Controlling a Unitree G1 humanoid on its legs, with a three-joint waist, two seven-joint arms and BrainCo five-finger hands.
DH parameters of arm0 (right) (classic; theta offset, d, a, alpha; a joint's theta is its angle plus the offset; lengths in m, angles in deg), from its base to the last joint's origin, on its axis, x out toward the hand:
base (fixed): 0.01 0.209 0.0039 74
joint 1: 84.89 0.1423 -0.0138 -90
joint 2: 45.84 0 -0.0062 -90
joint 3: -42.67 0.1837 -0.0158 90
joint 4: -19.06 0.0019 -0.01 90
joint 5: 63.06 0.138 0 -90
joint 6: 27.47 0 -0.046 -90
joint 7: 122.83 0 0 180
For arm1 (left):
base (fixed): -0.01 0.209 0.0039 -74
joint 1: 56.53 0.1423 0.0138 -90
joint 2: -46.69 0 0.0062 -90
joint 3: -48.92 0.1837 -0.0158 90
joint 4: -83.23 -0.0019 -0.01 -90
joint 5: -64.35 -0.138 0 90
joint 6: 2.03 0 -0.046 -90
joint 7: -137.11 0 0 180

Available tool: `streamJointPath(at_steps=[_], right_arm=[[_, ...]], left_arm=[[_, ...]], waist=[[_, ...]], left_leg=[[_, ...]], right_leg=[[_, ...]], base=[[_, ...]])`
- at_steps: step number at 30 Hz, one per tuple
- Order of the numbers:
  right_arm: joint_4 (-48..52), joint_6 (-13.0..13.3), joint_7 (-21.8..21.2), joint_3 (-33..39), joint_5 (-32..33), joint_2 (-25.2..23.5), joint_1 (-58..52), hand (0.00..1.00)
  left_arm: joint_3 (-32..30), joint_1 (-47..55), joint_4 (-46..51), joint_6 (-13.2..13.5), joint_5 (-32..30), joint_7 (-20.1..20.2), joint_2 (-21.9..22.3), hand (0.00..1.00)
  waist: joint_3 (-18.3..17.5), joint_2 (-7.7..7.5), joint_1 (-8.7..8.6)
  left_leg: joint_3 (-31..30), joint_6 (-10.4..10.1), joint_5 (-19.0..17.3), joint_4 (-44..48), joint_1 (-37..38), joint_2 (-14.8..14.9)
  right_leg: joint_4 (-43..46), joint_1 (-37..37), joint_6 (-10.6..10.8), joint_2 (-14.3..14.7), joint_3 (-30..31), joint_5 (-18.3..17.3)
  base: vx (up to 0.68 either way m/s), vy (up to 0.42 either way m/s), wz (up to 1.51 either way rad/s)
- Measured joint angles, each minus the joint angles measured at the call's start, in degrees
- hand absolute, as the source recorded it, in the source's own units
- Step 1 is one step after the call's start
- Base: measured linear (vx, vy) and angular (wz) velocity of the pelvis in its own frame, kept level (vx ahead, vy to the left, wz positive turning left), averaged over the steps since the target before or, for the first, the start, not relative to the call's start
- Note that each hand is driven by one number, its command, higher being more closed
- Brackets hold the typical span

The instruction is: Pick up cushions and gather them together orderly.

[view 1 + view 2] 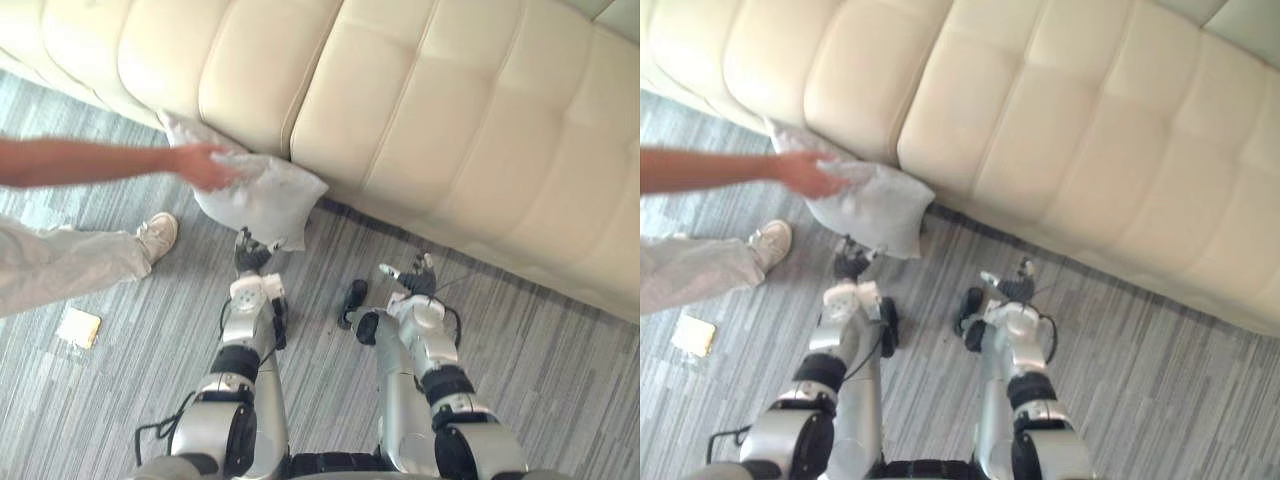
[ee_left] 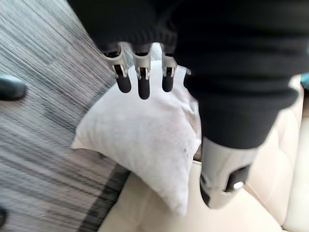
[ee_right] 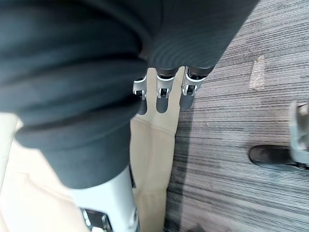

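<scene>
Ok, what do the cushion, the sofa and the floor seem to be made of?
Cushion: pale grey fabric, matte, soft and creased. Sofa: cream leather or imitation, smooth, slight sheen, stitched panels; which one is unclear. Floor: grey striped carpet, probably short pile, matte.

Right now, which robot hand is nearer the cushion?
The left hand, just short of the cushion; the right hand hangs apart, by the sofa.

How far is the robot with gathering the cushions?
Nothing looks gathered yet. One white cushion rests on the floor against the sofa, a person's hand on it. The left hand hovers beside it, open; the right hand holds nothing. Picking up remains.
</scene>
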Motion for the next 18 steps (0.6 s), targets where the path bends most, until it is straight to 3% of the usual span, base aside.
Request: streamJointPath(at_steps=[8,18], right_arm=[[-5.4,-0.3,-4.0,2.2,-3.4,0.0,-16.4,0.0],[-13.0,-0.6,-7.2,7.3,-6.8,0.6,-19.4,0.0]], left_arm=[[0.7,15.1,-7.6,-0.1,-1.8,4.9,1.0,0.0],[-3.5,20.8,-15.9,-0.4,-5.2,6.3,1.4,0.0]], waist=[[-11.9,0.99,0.66],[-18.6,2.52,0.63]], left_leg=[[3.0,-1.5,3.1,-15.3,15.5,-0.2],[3.9,-2.1,5.3,-25.5,27.0,-1.0]], right_leg=[[-10.7,12.5,1.3,2.3,0.2,0.9],[-17.4,21.9,2.3,3.7,0.3,1.6]], base=[[0.17,0.001,-0.08],[0.12,0.023,-0.03]])
